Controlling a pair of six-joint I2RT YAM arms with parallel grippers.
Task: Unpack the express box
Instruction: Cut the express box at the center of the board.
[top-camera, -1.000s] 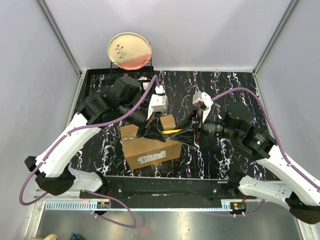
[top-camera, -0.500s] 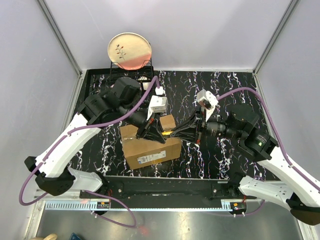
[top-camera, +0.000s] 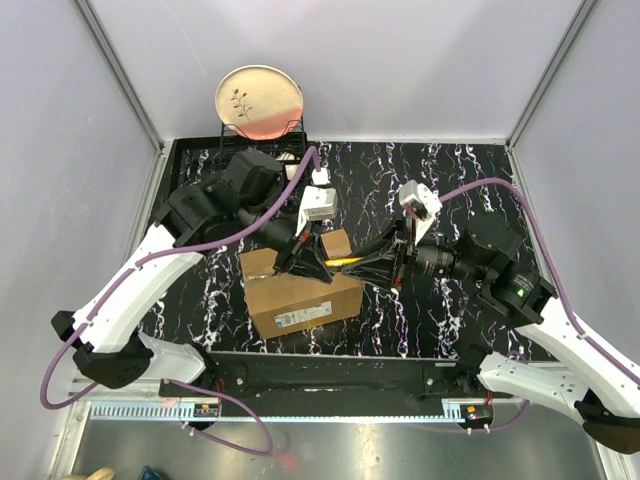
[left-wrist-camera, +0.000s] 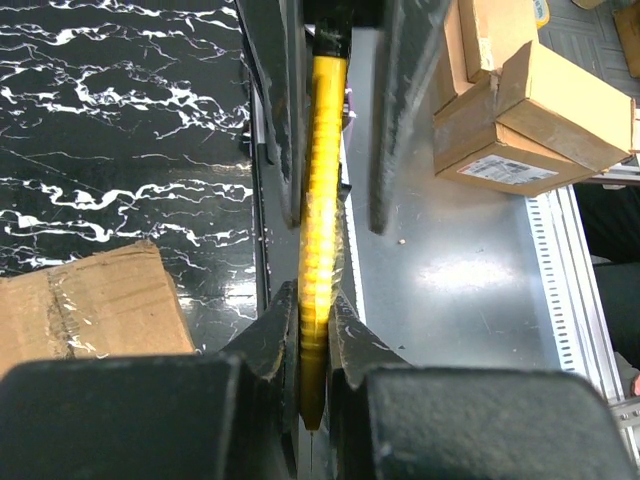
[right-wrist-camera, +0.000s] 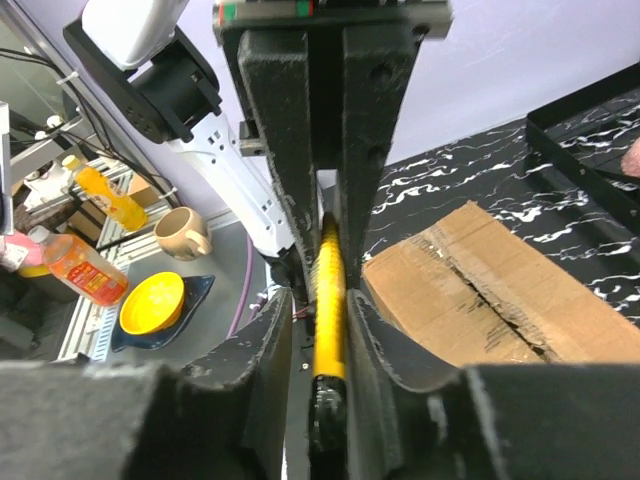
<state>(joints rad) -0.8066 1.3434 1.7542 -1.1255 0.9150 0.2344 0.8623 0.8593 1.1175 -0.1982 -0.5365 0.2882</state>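
Two tools share one slim yellow stick (top-camera: 347, 262) above the black marbled table (top-camera: 460, 180). On your left, the left tool (top-camera: 303, 262) is clenched on one end of it, over the plain brown rectangular cardboard express box (top-camera: 300, 300). That box lies flat on the table, left of centre and near the front edge, its top seam ragged. To the right, the right tool (top-camera: 378, 266) is open around the stick's other end, just past the box's right edge.
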